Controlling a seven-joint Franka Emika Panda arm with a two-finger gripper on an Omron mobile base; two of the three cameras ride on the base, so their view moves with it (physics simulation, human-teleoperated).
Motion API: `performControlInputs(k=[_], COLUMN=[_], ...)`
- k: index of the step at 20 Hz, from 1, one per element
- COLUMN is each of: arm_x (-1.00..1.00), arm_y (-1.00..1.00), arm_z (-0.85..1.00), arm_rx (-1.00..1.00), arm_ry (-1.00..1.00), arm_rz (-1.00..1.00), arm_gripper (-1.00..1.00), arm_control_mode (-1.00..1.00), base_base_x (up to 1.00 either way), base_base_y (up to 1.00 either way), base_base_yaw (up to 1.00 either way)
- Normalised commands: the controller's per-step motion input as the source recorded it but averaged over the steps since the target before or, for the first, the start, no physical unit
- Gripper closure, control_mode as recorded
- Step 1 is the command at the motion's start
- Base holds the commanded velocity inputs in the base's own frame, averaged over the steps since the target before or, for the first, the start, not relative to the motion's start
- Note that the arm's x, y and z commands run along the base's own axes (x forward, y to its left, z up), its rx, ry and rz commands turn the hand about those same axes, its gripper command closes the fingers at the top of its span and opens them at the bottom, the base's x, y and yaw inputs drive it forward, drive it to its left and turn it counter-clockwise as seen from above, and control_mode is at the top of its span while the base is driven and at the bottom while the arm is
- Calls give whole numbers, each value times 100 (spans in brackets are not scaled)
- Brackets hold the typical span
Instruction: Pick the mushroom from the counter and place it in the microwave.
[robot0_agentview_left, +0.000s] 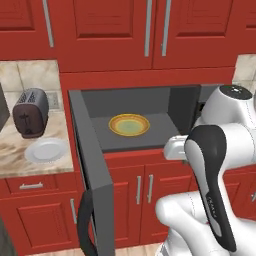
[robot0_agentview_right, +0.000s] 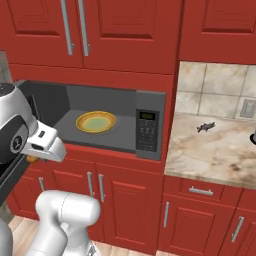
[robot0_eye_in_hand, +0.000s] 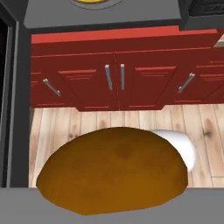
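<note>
The brown-orange mushroom (robot0_eye_in_hand: 113, 170) bulks large at the bottom of the hand view, hanging above the wooden floor in front of the lower cabinets. A sliver of the mushroom (robot0_agentview_right: 31, 159) shows under the white hand in the right base view. My gripper (robot0_agentview_right: 34, 157) is shut on it, just in front of and below the microwave's opening; the fingertips are hidden behind the cap. The dark grey microwave (robot0_agentview_left: 150, 102) stands open, its door (robot0_agentview_left: 92, 170) swung out to the left. Inside lies a yellow plate (robot0_agentview_left: 129, 124). The beige counter (robot0_agentview_right: 220, 150) runs to the right of the microwave.
A dark toaster (robot0_agentview_left: 30, 112) and a white plate (robot0_agentview_left: 46, 150) stand on the left counter. A small dark object (robot0_agentview_right: 205, 127) lies on the right counter. Red cabinets (robot0_eye_in_hand: 113, 83) fill the space below, and the microwave's control panel (robot0_agentview_right: 148, 131) is at its right.
</note>
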Motion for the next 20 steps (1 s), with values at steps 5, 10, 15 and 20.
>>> performControlInputs(k=[5,10,15,20], arm_x=[0,0,0,7], arm_y=[0,0,0,0], arm_z=[0,0,0,0], arm_rx=[0,0,0,0], arm_ry=[0,0,0,-1], arm_rz=[0,0,0,1], arm_gripper=[100,100,100,100], arm_control_mode=[100,100,100,-100], base_base_x=[57,-16,-26,0], base_base_y=[0,-3,-1,0], base_base_yaw=[0,7,6,0])
